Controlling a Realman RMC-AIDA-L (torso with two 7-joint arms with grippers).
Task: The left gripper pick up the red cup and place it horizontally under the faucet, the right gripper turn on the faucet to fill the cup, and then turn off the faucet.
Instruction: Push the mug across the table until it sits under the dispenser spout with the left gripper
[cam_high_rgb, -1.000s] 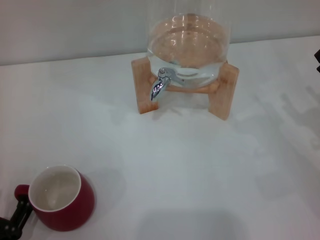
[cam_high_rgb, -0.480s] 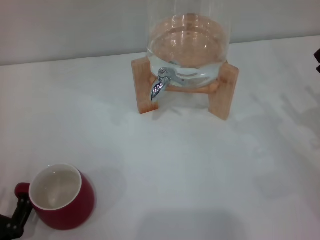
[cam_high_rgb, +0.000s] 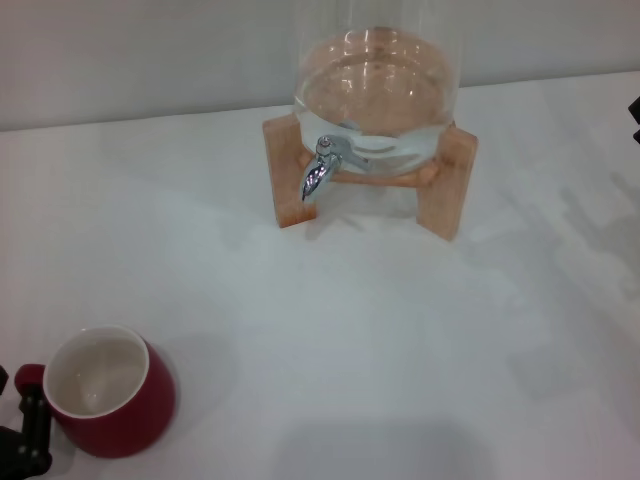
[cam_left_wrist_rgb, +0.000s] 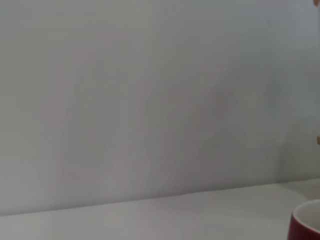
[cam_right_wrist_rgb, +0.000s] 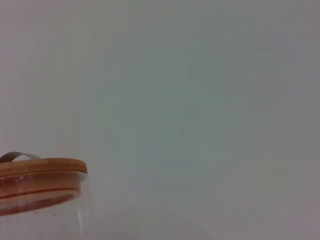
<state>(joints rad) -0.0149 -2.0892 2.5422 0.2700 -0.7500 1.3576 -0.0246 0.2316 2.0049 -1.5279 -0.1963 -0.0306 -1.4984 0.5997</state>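
Three steps make up the task, and judging by the head view only the first is in hand: the red cup stands upright on the white table, near the robot on its left, well apart from the faucet on the glass jar in its wooden stand. The left gripper shows only as black fingers at the frame's lower left corner, right at the cup's small loop handle; whether they clasp it or merely touch it cannot be told. The next move calls for a firm hold, then a carry across to beneath the spout. The right gripper is a dark sliver at the right edge, parked.

From the left wrist, a corner of the cup's rim shows, and no fingers.

From the right wrist, only the jar's wooden lid appears against the wall.
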